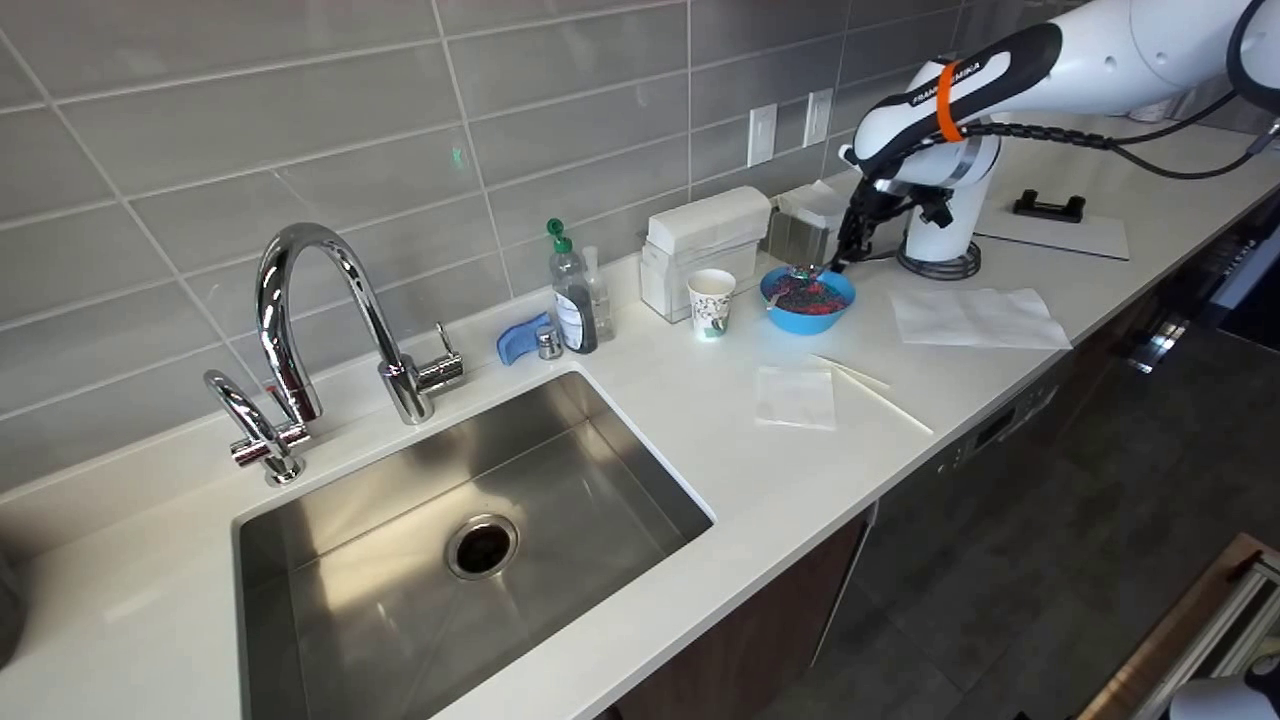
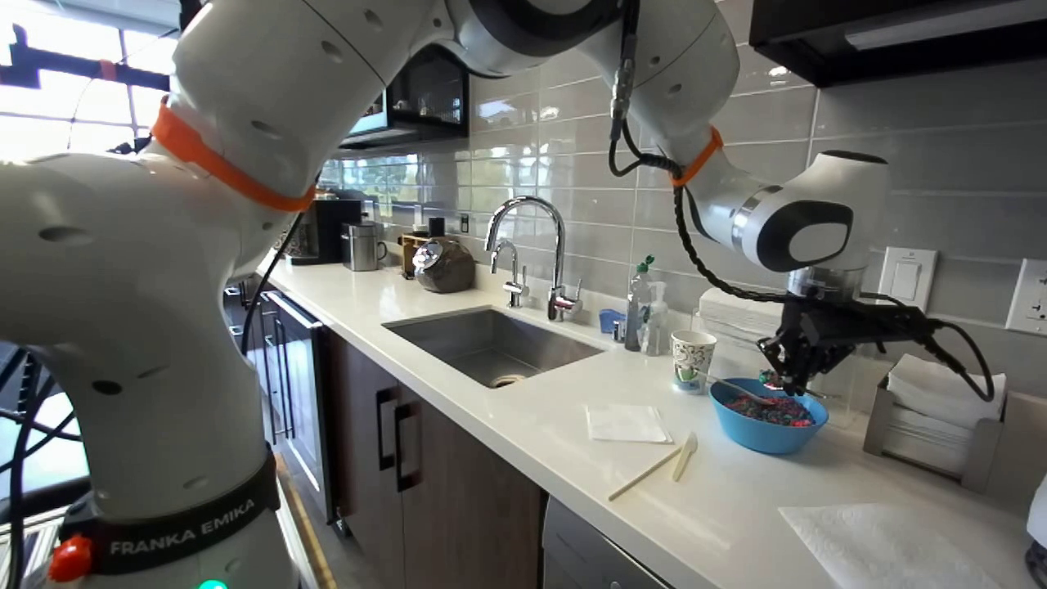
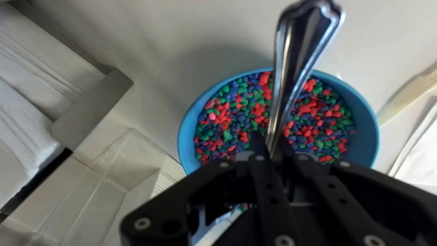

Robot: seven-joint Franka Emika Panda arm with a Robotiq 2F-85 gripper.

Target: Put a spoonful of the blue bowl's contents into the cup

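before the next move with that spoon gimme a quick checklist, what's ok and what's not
1. Fingers shut on the spoon: ok.
2. Spoon loaded: ok; coloured bits show on it in an exterior view.
3. Load steady enough to carry: cannot tell.
4. Cup upright, mouth up: ok in both exterior views.
5. Spoon over the cup: not ok; it is at the bowl.
6. Way to the cup clear: probably not ok; a pale handle sticks out past the bowl's rim on the cup's side, so lifting over it seems wise.
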